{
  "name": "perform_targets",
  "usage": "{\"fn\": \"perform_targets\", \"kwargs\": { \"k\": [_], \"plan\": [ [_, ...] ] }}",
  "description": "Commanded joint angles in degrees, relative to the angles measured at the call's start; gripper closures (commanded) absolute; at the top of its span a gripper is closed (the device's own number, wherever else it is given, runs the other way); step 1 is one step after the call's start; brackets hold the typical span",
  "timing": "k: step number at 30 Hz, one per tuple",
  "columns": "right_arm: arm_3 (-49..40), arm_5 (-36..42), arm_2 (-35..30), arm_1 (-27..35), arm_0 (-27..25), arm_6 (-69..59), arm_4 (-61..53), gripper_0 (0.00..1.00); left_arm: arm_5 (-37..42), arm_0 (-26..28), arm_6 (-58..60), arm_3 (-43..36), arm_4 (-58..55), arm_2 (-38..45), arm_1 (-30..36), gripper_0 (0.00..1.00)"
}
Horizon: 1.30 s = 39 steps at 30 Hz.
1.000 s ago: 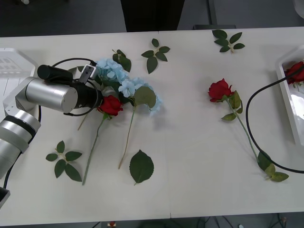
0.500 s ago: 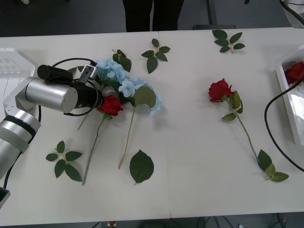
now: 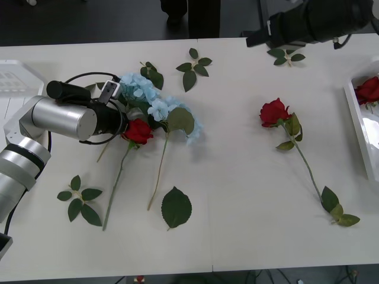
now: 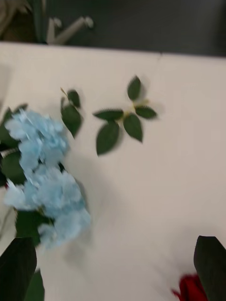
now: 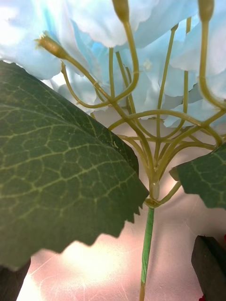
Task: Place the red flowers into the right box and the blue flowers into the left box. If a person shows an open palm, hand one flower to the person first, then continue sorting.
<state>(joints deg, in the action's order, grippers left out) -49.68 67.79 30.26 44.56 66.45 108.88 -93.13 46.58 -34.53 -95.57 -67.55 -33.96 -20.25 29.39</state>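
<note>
Front view: left end effector [image 3: 126, 113] lies at 9 o'clock on the white bench [image 3: 237, 154], against pale sky-blue artificial hydrangea heads [image 3: 148, 103]. Left wrist view: black fingers [image 5: 209, 265] apart around the green hydrangea stem [image 5: 148, 240]. Right wrist view: fingers [image 4: 211, 265] apart, holding nothing

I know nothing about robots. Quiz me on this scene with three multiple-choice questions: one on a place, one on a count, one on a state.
1. Where is the left gripper? A at the blue flowers; B over the right box; C at the table's near edge.
2. How many roses lie on the bare table? A one; B two; C four.
3. The left gripper is: A open; B shut on a rose; C shut on a leaf.

A: the left gripper sits under the blue flowers.
B: two roses lie on the table.
A: its fingers stand apart beside a stem.
The right gripper hovers open.
</note>
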Motion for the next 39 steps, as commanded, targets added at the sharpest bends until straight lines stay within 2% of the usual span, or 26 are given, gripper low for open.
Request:
{"fn": "perform_targets", "kwargs": {
  "k": [1,4,8,11,21,27,29,32,39],
  "plan": [
    [-9.3,6.4,-1.4,6.8,-4.1,-2.5,7.5,0.0,-0.7,-2.5,-4.6,-0.6,0.4,-0.8,-0.5,0.0],
    [-16.6,8.8,-1.7,9.0,-8.4,-6.2,12.6,0.0,-0.7,-2.5,-4.6,-0.6,0.4,-0.8,-0.5,0.0],
    [-27.2,7.4,-1.9,11.9,-15.7,-11.5,19.7,0.0,-0.7,-2.5,-4.6,-0.6,0.4,-0.8,-0.5,0.0],
    [-31.6,7.3,-1.8,12.7,-19.6,-13.2,24.1,0.0,-0.7,-2.5,-4.6,-0.6,0.4,-0.8,-0.5,0.0],
    [-37.0,7.0,-1.8,10.0,-27.1,-15.0,39.3,0.0,-0.7,-2.5,-4.6,-0.6,0.4,-0.8,-0.5,0.0],
    [-37.1,6.7,-1.8,7.2,-28.7,-15.7,43.4,0.0,-0.7,-2.5,-4.6,-0.6,0.4,-0.8,-0.5,0.0],
    [-37.1,6.6,-1.7,6.1,-29.5,-16.0,45.3,0.0,-1.0,-0.7,-4.6,0.7,0.7,-0.9,-1.3,0.0],
    [-37.1,6.7,-1.8,4.7,-30.5,-16.5,47.7,0.0,-4.2,-0.5,-4.8,1.3,0.1,-0.9,-1.3,0.0],
    [-36.8,6.5,-1.7,1.6,-31.6,-17.9,52.3,0.0,1.2,-1.9,-4.4,0.6,-0.5,0.4,-1.3,0.0]
  ]
}}
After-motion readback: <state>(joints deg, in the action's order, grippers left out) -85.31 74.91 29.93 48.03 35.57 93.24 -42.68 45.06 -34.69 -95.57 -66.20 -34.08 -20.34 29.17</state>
